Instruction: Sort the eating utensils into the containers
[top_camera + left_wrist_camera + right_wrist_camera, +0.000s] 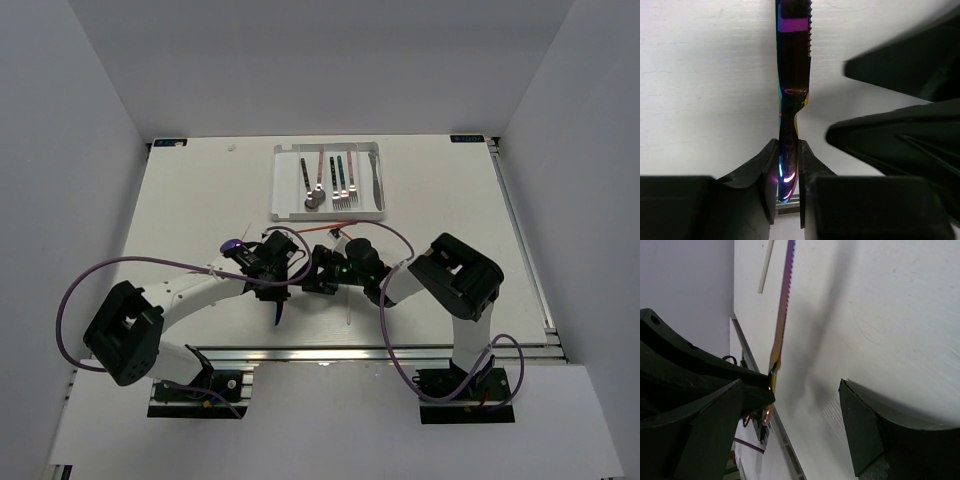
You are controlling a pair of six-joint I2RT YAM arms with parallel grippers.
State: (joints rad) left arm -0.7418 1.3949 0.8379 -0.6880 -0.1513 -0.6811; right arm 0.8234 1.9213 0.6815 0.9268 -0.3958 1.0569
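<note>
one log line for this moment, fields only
left gripper: shut on iridescent knife handle | right gripper: open, close beside knife | tray: several utensils already in

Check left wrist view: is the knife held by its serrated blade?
No, the left gripper clamps the iridescent knife by its handle; the serrated blade juts free.

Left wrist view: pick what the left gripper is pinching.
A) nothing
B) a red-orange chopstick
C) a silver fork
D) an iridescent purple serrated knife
D: the iridescent purple serrated knife is clamped by its handle between the fingers of the left gripper.
</note>
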